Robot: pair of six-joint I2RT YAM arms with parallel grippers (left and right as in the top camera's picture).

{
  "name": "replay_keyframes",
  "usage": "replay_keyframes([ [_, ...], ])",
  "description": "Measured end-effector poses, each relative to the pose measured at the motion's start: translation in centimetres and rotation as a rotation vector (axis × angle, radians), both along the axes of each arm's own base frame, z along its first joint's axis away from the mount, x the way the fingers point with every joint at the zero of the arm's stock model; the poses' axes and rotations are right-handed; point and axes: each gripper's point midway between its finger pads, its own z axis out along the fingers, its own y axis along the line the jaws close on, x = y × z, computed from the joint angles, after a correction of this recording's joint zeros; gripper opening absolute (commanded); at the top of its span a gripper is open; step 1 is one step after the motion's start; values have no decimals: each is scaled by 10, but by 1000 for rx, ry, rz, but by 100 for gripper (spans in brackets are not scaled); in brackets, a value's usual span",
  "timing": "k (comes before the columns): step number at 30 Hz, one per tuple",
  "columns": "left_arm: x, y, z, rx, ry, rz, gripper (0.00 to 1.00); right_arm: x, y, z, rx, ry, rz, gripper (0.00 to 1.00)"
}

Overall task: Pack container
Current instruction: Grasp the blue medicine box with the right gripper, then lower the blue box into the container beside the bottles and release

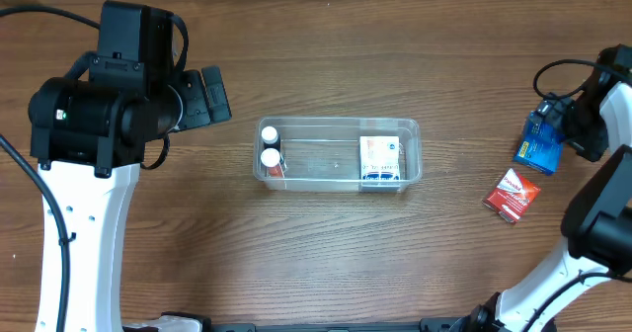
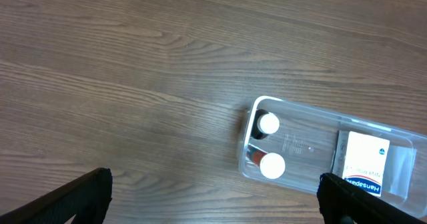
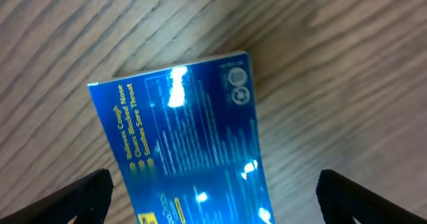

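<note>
Blue box [image 3: 180, 144] under right end effector [image 3: 213, 196], spread apart: centre across narrow width, lower, clamp, carry to container [image 1: 326, 187].

Lighting's bright and even on my feeds, soft shadows. Right wrist view is blurry, glare spots on the blue box [image 3: 190, 161].

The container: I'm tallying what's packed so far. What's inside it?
Inside the container, two white-capped bottles sit at one end and a white box with blue print lies at the other; the middle is bare. Whatever lies under the box is hidden.
</note>
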Motion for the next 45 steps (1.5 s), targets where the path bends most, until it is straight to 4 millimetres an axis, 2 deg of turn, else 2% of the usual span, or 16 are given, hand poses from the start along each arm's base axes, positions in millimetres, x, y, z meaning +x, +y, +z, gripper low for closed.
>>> replay_keyframes([
  [6, -1, 0, 0, 0, 3, 0, 100, 10, 4, -15, 33, -17, 51, 100],
  [15, 0, 0, 0, 0, 2, 0, 100, 15, 5, -17, 40, -34, 73, 100],
  [18, 0, 0, 0, 0, 2, 0, 100, 12, 7, -29, 56, -11, 72, 100],
  [20, 0, 0, 0, 0, 2, 0, 100, 8, 9, -39, 70, 11, 72, 93],
  [21, 0, 0, 0, 0, 2, 0, 100, 7, 10, -42, 74, 18, 73, 86],
  [25, 0, 0, 0, 0, 2, 0, 100, 6, 10, -43, 76, 21, 70, 67],
  [30, 0, 0, 0, 0, 2, 0, 100, 6, 10, -41, 79, 24, 71, 66],
  [34, 0, 0, 0, 0, 2, 0, 100, 2, 20, -34, 119, 49, 78, 66],
  [36, 0, 0, 0, 0, 2, 0, 100, 9, 28, -16, 121, 32, 101, 66],
  [39, 0, 0, 0, 0, 2, 0, 100, 25, 53, 39, 86, -53, 172, 66],
  [40, 0, 0, 0, 0, 2, 0, 100, 32, 75, 76, 63, -121, 228, 67],
  [42, 0, 0, 0, 0, 2, 0, 100, 38, 115, 128, 27, -230, 327, 67],
  [43, 0, 0, 0, 0, 2, 0, 100, 34, 142, 153, 18, -273, 391, 67],
  [45, 0, 0, 0, 0, 2, 0, 100, 20, 203, 188, 25, -337, 527, 67],
])
